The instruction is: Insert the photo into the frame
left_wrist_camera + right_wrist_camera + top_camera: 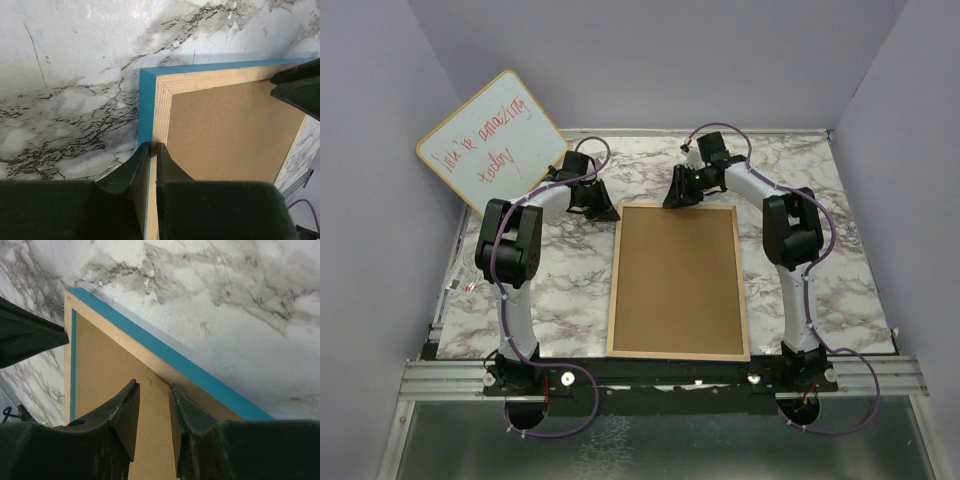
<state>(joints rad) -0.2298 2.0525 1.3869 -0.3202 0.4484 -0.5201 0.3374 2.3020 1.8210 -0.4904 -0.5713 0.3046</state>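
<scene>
The frame (pixel 613 290) lies back up on the table (pixel 570 290), with the brown backing board (pixel 678 280) seated inside it. You can't see the photo anywhere, so whether it already sits under that board is unclear. At the frame's far-left corner, your left gripper (pixel 152 146) pinches the side rail. Over the frame's far rail, your right gripper (pixel 154 386) hangs half-spread and empty.

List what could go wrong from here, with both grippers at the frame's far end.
1. The left gripper pinches only the frame's thin side rail near a corner; a lift might twist it loose.
2. The right gripper, open over the backing board, could push or snag it.
</scene>
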